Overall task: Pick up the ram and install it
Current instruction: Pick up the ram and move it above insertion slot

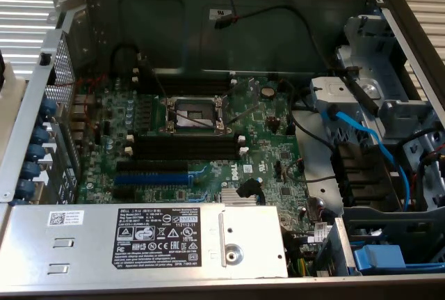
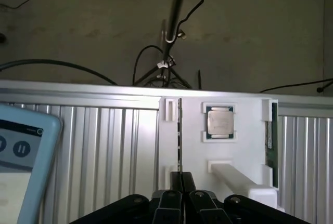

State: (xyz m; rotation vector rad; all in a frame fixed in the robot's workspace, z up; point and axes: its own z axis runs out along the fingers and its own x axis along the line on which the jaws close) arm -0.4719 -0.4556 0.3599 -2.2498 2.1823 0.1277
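Wrist view: ram (image 2: 179, 135) between fingers (image 2: 190, 183)

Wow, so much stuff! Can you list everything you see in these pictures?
computer case: one, grey metal, open
motherboard: one, green, inside the case
processor socket: one, silver, mid-motherboard
memory slots: at least two, black with white clips, beside the socket
expansion slot: one, blue, next to the memory slots
power supply: one, silver with a black label, along the case's edge
cables: a couple, blue, exterior view's right
holder: one, white, on the ribbed table
processor chip: one, silver, in the holder
ram: one, dark, edge-on in the holder
second stick: one, green, holder's far side
screen device: one, light blue, beside the holder
gripper: one, black, shut on the ram's end
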